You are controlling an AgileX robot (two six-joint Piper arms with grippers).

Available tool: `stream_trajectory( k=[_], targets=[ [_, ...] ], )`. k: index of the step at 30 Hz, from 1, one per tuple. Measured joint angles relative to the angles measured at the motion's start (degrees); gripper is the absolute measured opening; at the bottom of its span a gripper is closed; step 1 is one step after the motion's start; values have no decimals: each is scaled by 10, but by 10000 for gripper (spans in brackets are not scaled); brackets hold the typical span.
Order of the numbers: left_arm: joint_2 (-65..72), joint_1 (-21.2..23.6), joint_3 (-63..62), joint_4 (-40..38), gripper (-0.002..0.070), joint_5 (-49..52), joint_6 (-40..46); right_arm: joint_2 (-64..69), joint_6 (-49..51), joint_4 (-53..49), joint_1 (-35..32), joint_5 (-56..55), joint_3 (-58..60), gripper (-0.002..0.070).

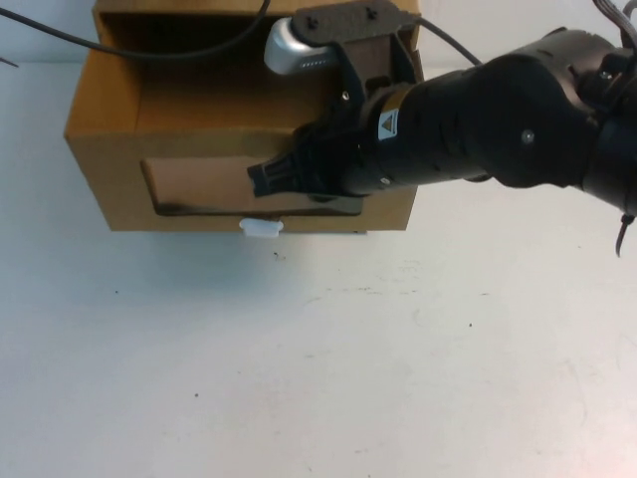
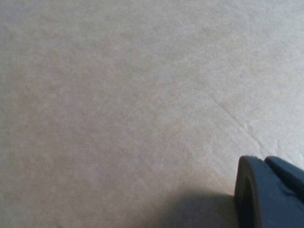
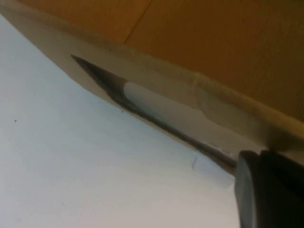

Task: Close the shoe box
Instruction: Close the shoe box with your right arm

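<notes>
The shoe box (image 1: pixel 114 134) is brown cardboard and stands at the table's far edge, left of centre. Its front has a wide clear window (image 1: pixel 199 184) with a small white tab (image 1: pixel 262 228) below it. The drawer part sticks out toward me and I can see into its open top. My right gripper (image 1: pixel 267 179) reaches in from the right, shut and empty, with its tip against the window. The right wrist view shows the box front (image 3: pixel 213 42), the tab (image 3: pixel 209 168) and my right gripper (image 3: pixel 268 190). My left gripper (image 2: pixel 268 192) is shut in front of brown cardboard, outside the high view.
The white table (image 1: pixel 318 358) spreads in front of the box. A black cable (image 1: pixel 159 50) runs across the back of the box. My right arm (image 1: pixel 498 119) covers the box's right half.
</notes>
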Motion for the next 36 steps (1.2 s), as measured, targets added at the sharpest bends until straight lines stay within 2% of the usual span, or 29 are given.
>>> stream_trajectory(
  k=[10, 21, 36],
  targets=[
    [0, 0, 0, -3, -2, 1, 0, 65, -2, 1, -45, 13, -101, -11],
    [0, 0, 0, -5, -2, 6, 0, 84, -111, 107, -80, 174, -188, -12],
    [0, 0, 0, -5, -2, 8, 0, 96, -112, 109, -80, 115, -191, -11]
  ],
)
